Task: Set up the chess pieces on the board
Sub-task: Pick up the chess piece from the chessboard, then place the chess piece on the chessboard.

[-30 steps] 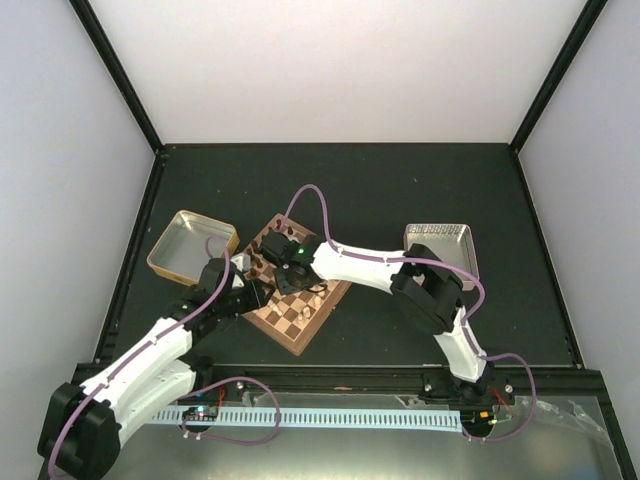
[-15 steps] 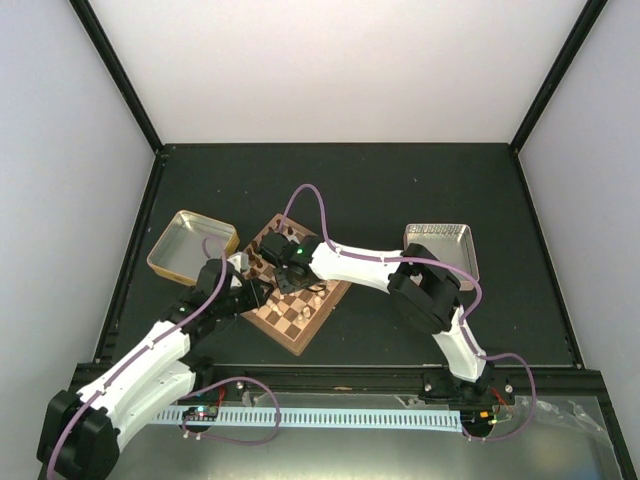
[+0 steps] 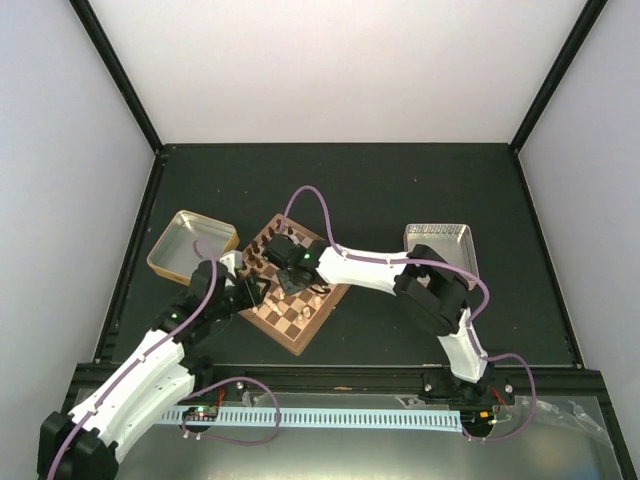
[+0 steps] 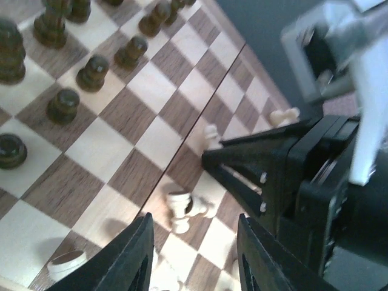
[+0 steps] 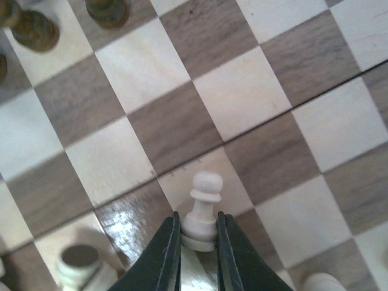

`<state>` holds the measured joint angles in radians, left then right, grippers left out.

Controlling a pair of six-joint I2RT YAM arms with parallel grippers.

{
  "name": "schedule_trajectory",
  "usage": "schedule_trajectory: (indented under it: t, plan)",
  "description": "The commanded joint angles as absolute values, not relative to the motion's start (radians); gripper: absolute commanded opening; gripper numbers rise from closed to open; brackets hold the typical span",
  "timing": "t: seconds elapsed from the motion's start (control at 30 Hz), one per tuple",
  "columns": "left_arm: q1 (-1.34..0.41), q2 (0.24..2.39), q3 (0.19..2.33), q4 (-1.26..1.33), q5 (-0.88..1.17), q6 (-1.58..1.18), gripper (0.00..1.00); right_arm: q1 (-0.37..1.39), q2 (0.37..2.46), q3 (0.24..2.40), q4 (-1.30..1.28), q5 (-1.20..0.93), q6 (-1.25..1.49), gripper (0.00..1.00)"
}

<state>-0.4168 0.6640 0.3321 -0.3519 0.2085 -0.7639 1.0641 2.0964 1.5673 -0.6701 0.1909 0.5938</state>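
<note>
The left arm (image 3: 160, 345) has risen slightly; the left tool (image 4: 193, 245) hangs spread over toppled pale chess pieces (image 4: 180, 205). The right tool (image 5: 198, 229) pinches a toppled pale pawn (image 5: 203, 200) on the board (image 3: 300, 322), centre-left on the counter (image 3: 400, 190).

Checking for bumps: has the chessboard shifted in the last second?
No. The chessboard keeps the same gap to the gold tray in the overhead view.
</note>
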Motion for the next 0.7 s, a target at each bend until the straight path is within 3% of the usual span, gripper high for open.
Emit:
schedule_trajectory:
  t: [0.0,0.2,0.4,0.57,0.67]
  plan:
    - [-0.406,0.595,0.410,-0.367,0.198,-0.785,0.42,1.052,1.951,1.442,-0.426,0.197,0.406,0.07]
    - [-0.397,0.520,0.494,-0.398,0.282,-0.769,0.57,1.027,1.730,1.234,-0.153,-0.020,0.210,0.07]
    - [-0.385,0.562,0.595,-0.412,0.478,-0.771,0.65,1.023,1.536,1.066,-0.001,-0.217,0.058,0.07]
    - [-0.379,0.590,0.653,-0.387,0.582,-0.799,0.64,1.023,1.453,1.025,0.000,-0.317,-0.002,0.06]
    - [-0.376,0.602,0.667,-0.406,0.574,-0.791,0.56,1.022,1.422,1.010,0.001,-0.338,-0.017,0.06]
